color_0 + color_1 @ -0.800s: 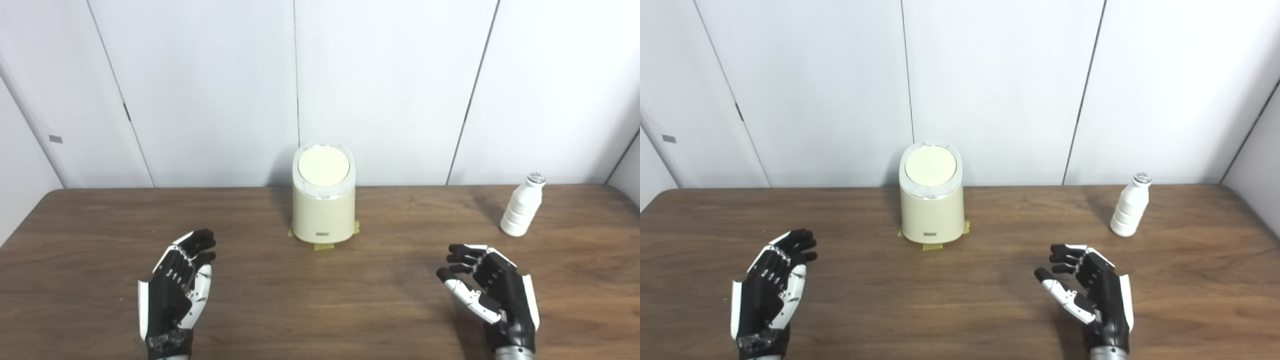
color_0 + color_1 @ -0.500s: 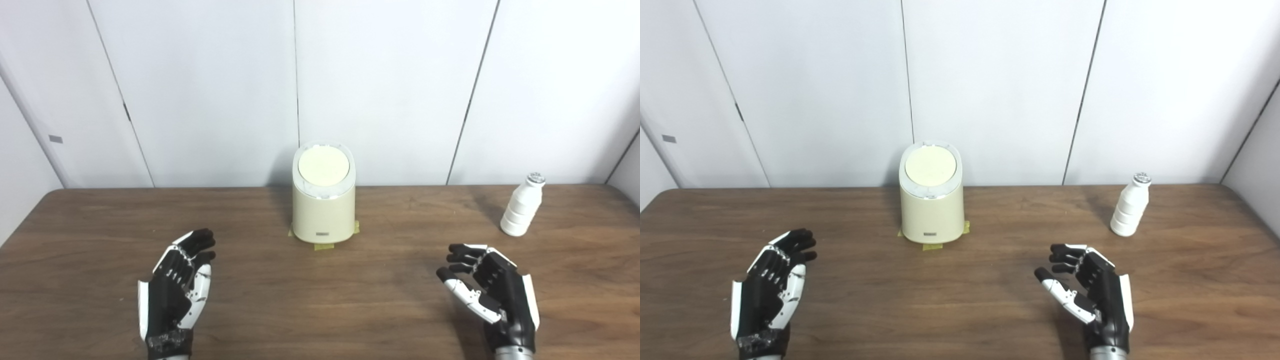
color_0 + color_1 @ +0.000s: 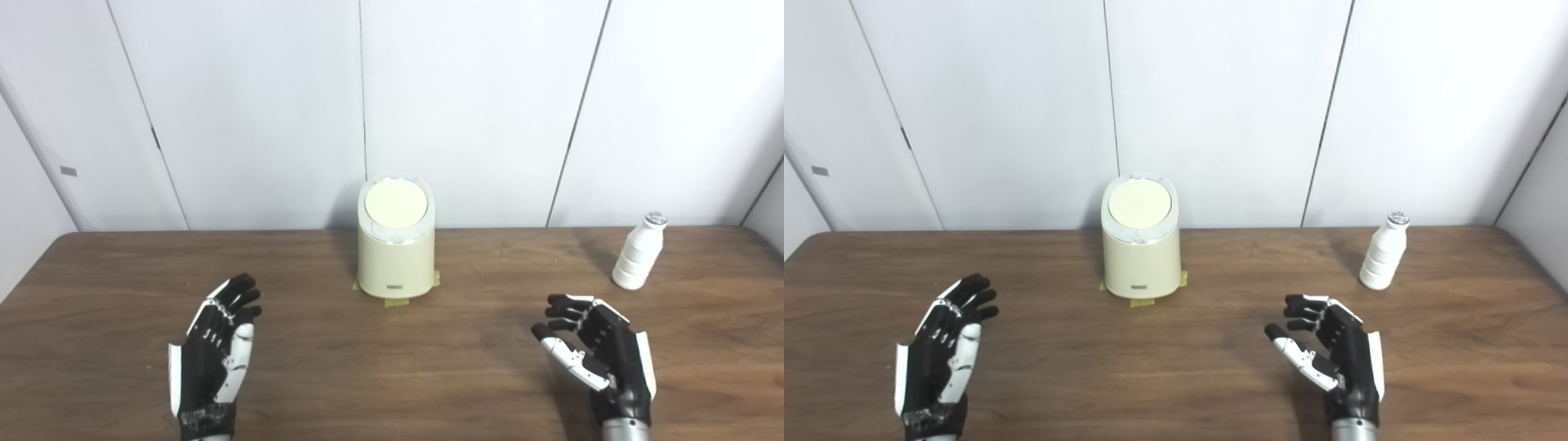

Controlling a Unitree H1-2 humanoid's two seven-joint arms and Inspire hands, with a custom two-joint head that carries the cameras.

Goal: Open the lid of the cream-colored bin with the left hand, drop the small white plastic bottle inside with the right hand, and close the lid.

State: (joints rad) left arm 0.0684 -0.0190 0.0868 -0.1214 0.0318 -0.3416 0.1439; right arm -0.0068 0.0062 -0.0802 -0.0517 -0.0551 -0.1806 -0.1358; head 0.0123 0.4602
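The cream-colored bin [image 3: 396, 257] stands upright at the far middle of the wooden table [image 3: 392, 373], its round lid [image 3: 395, 204] shut. The small white plastic bottle [image 3: 639, 252] stands upright at the far right. My left hand [image 3: 214, 352] is open and empty over the table's near left, well short of the bin. My right hand [image 3: 597, 352] is open and empty at the near right, fingers slightly curled, short of the bottle and to its left. The hands also show in the right eye view, left hand [image 3: 940, 352] and right hand [image 3: 1338, 355].
Yellow tape tabs [image 3: 397, 301] stick out from under the bin's base. A white panelled wall [image 3: 478, 110] runs right behind the table's far edge.
My left hand has stretched its fingers and moved slightly forward. My right hand has edged a little forward. The bin and the bottle have not moved.
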